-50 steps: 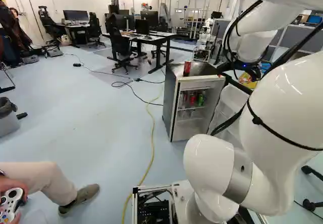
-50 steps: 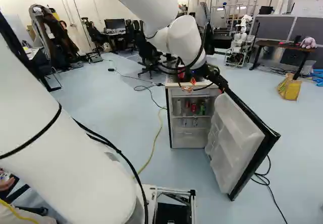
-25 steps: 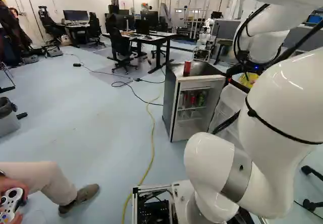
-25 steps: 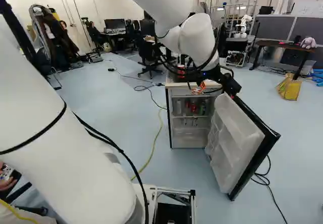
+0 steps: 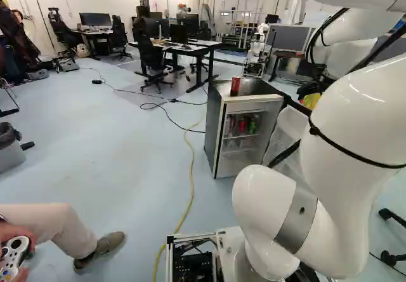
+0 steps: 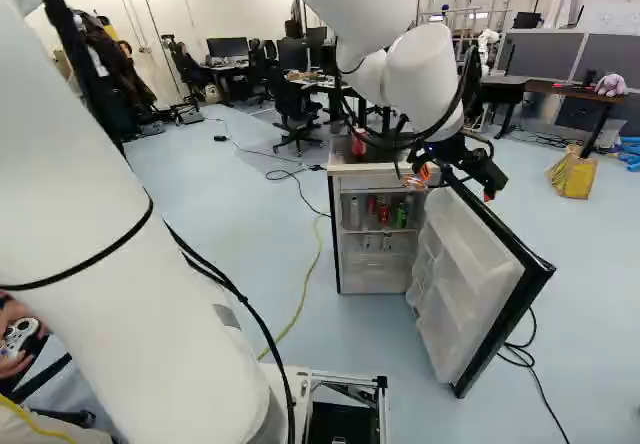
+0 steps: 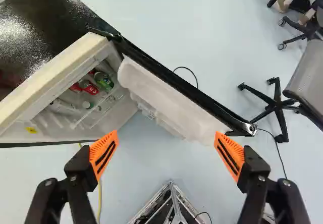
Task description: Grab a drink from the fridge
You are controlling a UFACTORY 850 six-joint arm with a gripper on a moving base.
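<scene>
White jointed robot arm (image 5: 352, 114) reaching forward over a mini fridge (image 6: 372, 278), its wrist up near the open side; the fridge door (image 6: 455, 289) stands wide open, its white inner racks facing the arm; black cables (image 5: 313, 42) loop slackly along the arm near the wrist.

The claw (image 7: 166, 133) is spread wide, its two orange pads (image 7: 103, 153) well apart, with nothing held; it points down at the door, whose free corner shows just beside one pad; whether they touch, I cannot tell.

The drinks are inside the fridge, on a shelf beyond the claw: red soda cans (image 7: 90, 87) beside a green can (image 7: 103, 80); which one is wanted is not clear. One more red can (image 5: 235, 86) stands upright on the fridge's dark top.

From here the likeliest trouble is the door: lowering or sweeping the claw across it could snag a pad on that corner and swing the door against the arm; entering so widely spread could strike the fridge's side walls; a crooked approach might topple neighbouring drinks, as they stand close together; a careless wrist turn, or a trailing cable loop, could knock the topmost can off.
</scene>
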